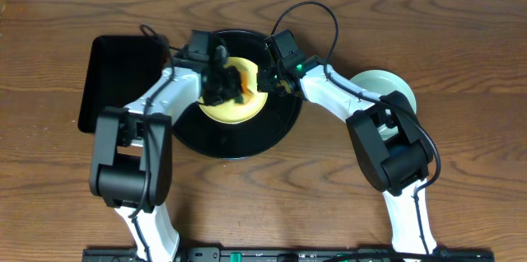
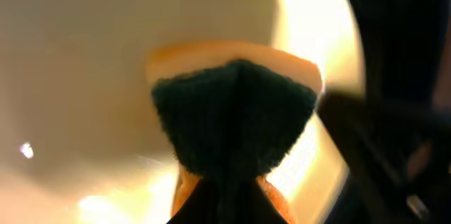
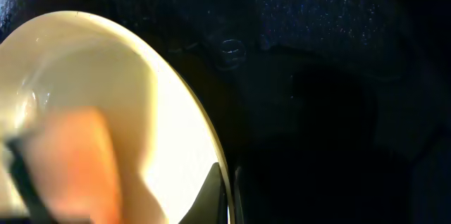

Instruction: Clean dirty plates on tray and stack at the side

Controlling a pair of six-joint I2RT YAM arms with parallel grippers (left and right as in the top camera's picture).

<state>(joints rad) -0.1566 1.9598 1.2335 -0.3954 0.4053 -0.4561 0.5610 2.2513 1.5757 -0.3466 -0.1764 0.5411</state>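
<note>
Pinching a green-and-orange sponge (image 2: 236, 111) tight, the left gripper (image 1: 225, 82) has it down on the yellow plate (image 1: 247, 112), which sits inside the round black tray (image 1: 206, 134). The right gripper (image 3: 227, 192) is clamped on that plate's rim. A pale green plate (image 1: 394, 83) sits off the tray to the right, partly under the right arm.

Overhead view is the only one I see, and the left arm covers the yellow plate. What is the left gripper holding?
Observer: The left gripper is shut on a sponge, its dark green side facing the left wrist camera.
Operator: Does the sponge touch the plate?
Observer: It seems so. Its pale edge presses on the inside of the yellow plate.
Operator: And the right gripper?
Observer: The right gripper pinches the plate's rim, over the round black tray.
</note>
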